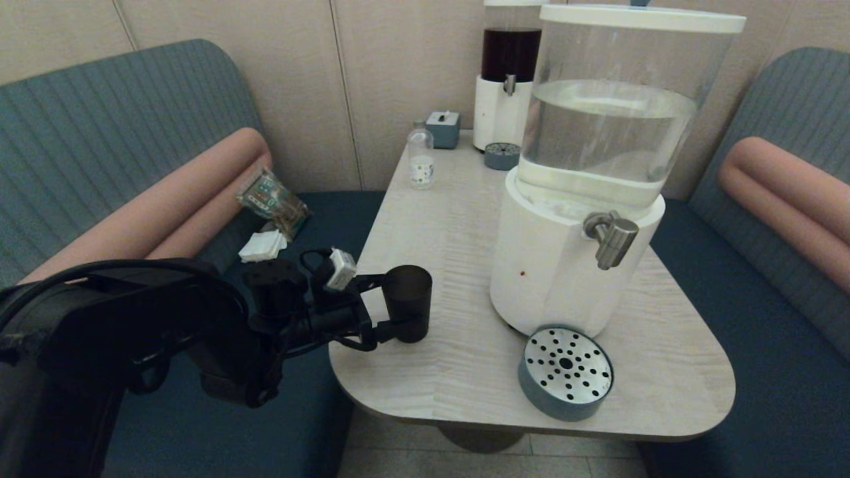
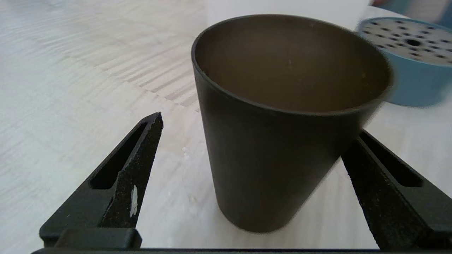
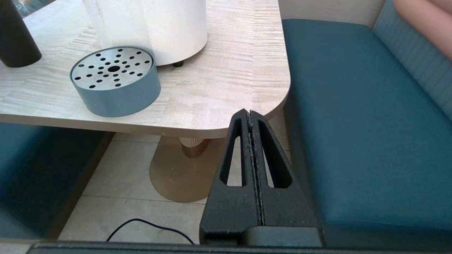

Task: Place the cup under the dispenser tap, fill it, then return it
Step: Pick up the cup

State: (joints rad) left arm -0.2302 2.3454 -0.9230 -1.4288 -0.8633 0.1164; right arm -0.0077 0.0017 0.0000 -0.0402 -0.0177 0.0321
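While cup (image 1: 407, 302) stands upright on table (image 1: 451, 232) near left edge, left gripper (image 1: 390, 302) brackets it, fingers (image 2: 132, 169) spread; one finger clear of cup wall, other at its side, contact unclear. Cup empty inside. Tap (image 1: 611, 239) well apart to right, above drip tray (image 1: 566, 372). Right gripper (image 3: 250, 116) off table's corner, fingers pressed together, holding nothing.
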